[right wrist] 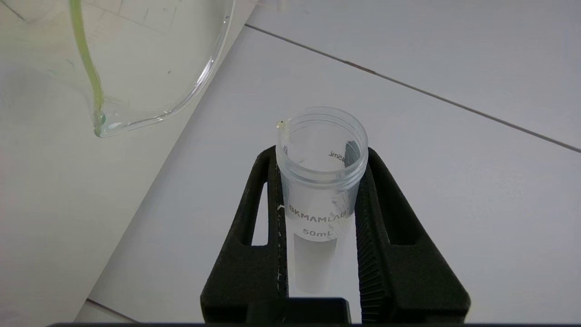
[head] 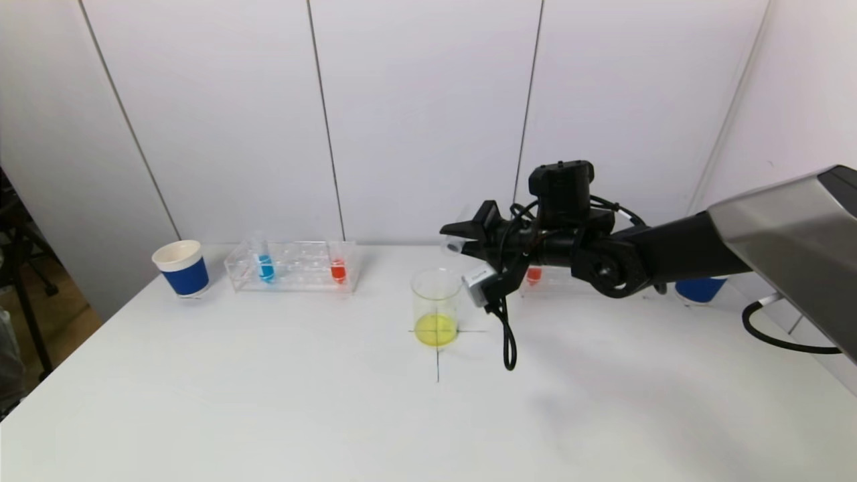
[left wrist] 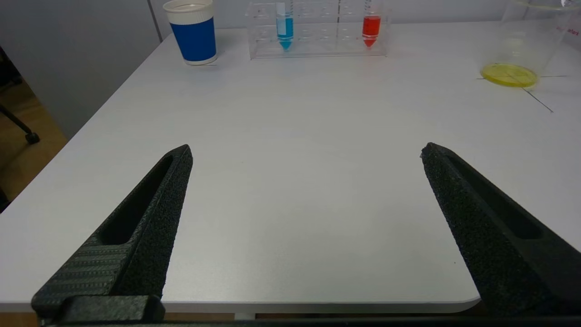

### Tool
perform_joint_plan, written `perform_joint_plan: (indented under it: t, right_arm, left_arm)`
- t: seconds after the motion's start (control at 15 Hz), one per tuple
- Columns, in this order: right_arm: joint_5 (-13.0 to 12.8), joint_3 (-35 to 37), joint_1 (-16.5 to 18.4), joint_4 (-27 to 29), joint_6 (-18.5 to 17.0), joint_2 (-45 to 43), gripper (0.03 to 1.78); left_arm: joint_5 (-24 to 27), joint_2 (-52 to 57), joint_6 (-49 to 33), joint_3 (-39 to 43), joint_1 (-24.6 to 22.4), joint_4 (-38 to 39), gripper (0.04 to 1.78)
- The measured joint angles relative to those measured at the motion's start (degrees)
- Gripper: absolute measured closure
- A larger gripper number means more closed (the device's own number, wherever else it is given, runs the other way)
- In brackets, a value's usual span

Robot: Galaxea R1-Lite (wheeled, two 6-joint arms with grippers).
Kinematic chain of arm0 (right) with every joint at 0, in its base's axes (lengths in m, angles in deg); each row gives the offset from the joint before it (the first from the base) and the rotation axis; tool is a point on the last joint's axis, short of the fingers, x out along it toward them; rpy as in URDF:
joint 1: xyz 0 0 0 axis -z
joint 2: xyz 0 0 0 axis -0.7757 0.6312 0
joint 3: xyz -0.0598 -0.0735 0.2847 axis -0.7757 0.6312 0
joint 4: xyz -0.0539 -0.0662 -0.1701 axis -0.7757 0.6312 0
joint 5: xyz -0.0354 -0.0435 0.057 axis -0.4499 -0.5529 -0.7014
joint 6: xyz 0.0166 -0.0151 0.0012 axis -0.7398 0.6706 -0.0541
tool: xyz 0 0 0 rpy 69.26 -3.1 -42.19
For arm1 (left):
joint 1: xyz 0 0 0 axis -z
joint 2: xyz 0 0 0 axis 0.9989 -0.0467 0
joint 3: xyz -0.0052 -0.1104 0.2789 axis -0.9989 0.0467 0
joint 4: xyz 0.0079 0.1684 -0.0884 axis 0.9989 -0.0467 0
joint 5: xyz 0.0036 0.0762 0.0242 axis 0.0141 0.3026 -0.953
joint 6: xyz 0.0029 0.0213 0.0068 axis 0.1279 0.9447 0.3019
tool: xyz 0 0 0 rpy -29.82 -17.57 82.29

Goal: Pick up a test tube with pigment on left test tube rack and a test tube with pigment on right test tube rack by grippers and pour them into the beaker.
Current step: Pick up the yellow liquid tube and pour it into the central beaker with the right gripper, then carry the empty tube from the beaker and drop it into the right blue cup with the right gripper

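Note:
My right gripper point(head: 459, 244) is shut on a clear, empty 50 mL test tube point(head: 453, 246), held tipped sideways just above and right of the beaker's rim. In the right wrist view the gripper point(right wrist: 321, 153) clamps the tube point(right wrist: 322, 181) on both sides, with a small yellow drop at its lip. The glass beaker point(head: 436, 304) holds yellow liquid on a cross mark. The left rack point(head: 294, 266) holds a blue tube point(head: 265, 268) and a red tube point(head: 338, 270). A red tube point(head: 533, 274) shows behind my right arm. My left gripper point(left wrist: 304, 152) is open and empty over the table's front left.
A blue paper cup point(head: 182, 268) stands left of the left rack, and another blue cup point(head: 699, 289) is partly hidden behind my right arm. The left wrist view shows the cup point(left wrist: 193, 29), rack point(left wrist: 317, 45) and beaker point(left wrist: 522, 45) far off.

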Motion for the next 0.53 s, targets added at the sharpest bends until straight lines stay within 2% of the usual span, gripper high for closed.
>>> perform_joint_plan:
  t: [0.2, 0.53]
  right_arm:
    - [0.45, 0.12, -0.15, -0.23, -2.49, 0.09, 1.33]
    - [0.74, 0.67, -1.13, -2.57, -15.57, -0.09, 1.33]
  left_arm:
    - [0.0, 0.0, 0.0, 0.0, 0.0, -0.01, 0.06]
    - [0.0, 0.0, 0.01, 0.0, 0.0, 0.02, 0.06]
